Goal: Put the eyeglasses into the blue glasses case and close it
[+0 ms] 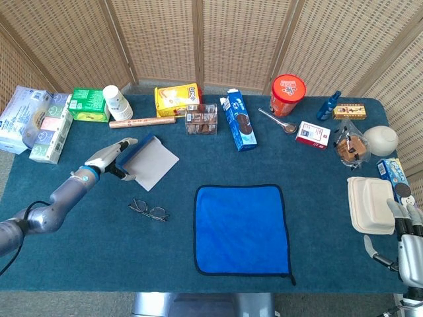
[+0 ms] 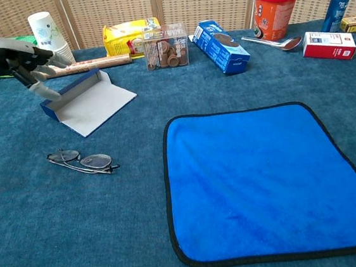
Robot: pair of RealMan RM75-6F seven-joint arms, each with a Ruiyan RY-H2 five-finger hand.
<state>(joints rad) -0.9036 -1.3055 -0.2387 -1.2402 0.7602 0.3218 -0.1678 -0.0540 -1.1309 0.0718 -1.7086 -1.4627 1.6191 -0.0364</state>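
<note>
The blue glasses case (image 1: 151, 160) lies open on the teal table, its pale inside facing up; the chest view shows the case (image 2: 88, 99) at upper left. Thin wire eyeglasses (image 1: 149, 211) lie folded on the table in front of it, and the chest view has the eyeglasses (image 2: 82, 161) clear of everything. My left hand (image 1: 112, 156) reaches the case's left rim with its fingers spread and nothing in them; in the chest view the left hand (image 2: 21, 61) hangs just over that rim. My right hand (image 1: 410, 234) hovers at the table's near right corner, empty.
A blue cloth (image 1: 241, 228) lies flat at centre front. Along the back stand paper cups (image 1: 117, 102), a rolled tube (image 1: 141, 122), a yellow bag (image 1: 176, 99), a blue carton (image 1: 238, 121) and a red tub (image 1: 287, 95). A white clamshell box (image 1: 370, 205) sits by the right hand.
</note>
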